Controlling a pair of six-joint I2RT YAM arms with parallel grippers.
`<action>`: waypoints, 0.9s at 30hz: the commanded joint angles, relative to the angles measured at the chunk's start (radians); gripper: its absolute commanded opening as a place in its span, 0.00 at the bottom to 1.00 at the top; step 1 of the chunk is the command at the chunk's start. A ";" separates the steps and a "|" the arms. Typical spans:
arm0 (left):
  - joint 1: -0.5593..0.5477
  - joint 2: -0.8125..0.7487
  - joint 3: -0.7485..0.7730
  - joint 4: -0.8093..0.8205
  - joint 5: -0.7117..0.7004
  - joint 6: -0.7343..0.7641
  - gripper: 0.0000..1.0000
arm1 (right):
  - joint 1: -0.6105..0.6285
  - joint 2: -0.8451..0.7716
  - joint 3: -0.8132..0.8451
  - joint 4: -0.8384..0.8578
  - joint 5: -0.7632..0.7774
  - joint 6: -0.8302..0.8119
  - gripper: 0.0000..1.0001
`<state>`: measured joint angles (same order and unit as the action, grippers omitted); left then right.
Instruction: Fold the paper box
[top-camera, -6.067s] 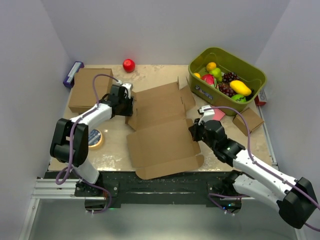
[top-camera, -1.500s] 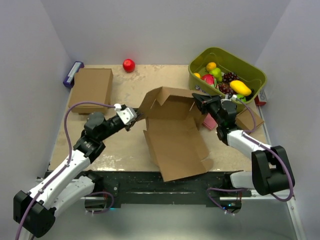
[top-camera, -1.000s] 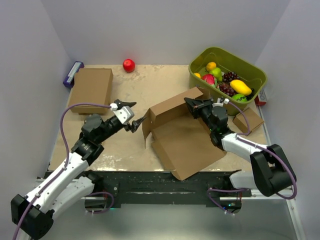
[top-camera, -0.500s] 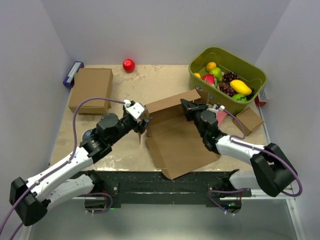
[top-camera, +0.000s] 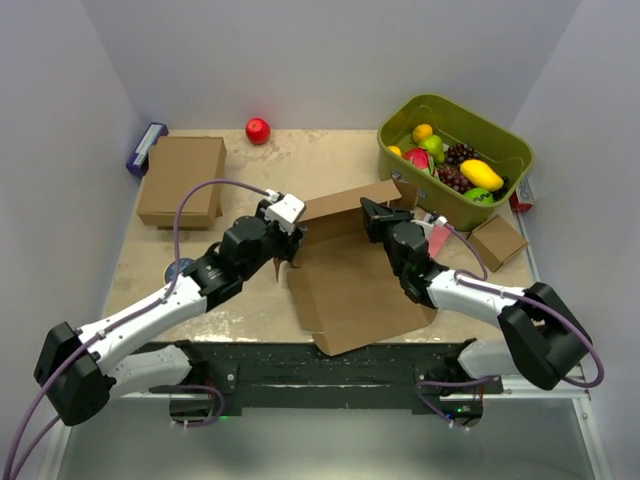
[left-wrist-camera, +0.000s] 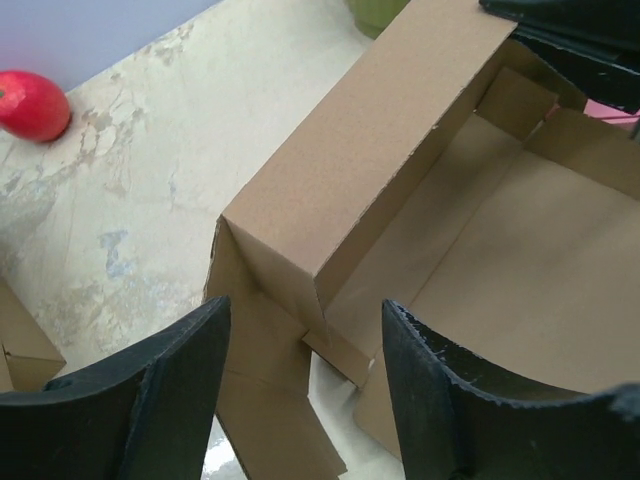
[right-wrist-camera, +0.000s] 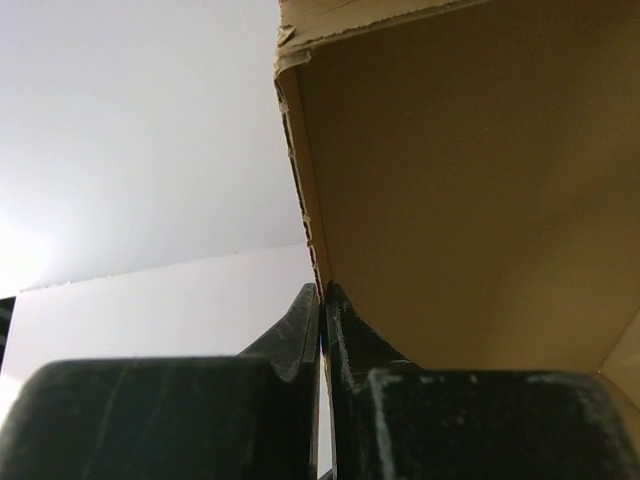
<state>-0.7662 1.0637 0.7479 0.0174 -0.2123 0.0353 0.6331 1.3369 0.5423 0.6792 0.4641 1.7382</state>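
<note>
The right fingers (right-wrist-camera: 345, 335) pinched the raised far wall of the paper box (top-camera: 355, 285) to hold it upright; the left fingers (left-wrist-camera: 175, 395), spread, straddled its left corner flap.

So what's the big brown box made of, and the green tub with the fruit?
The paper box looks like corrugated cardboard: dull brown, with a rough layered cut edge. The green tub is probably plastic: smooth, slightly shiny, with rounded moulded corners.
</note>
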 joint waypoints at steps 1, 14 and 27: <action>-0.004 0.053 0.060 0.041 -0.068 -0.023 0.63 | 0.023 0.018 0.033 -0.010 0.079 0.038 0.00; -0.001 0.148 0.071 0.049 -0.179 -0.018 0.23 | 0.050 0.042 -0.010 0.043 0.085 0.083 0.00; 0.042 0.154 0.033 0.170 -0.174 0.129 0.00 | 0.065 -0.007 -0.078 0.095 0.051 -0.015 0.37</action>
<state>-0.7422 1.2255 0.7818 0.0761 -0.3748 0.0761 0.6891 1.3403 0.4770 0.7513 0.4980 1.7752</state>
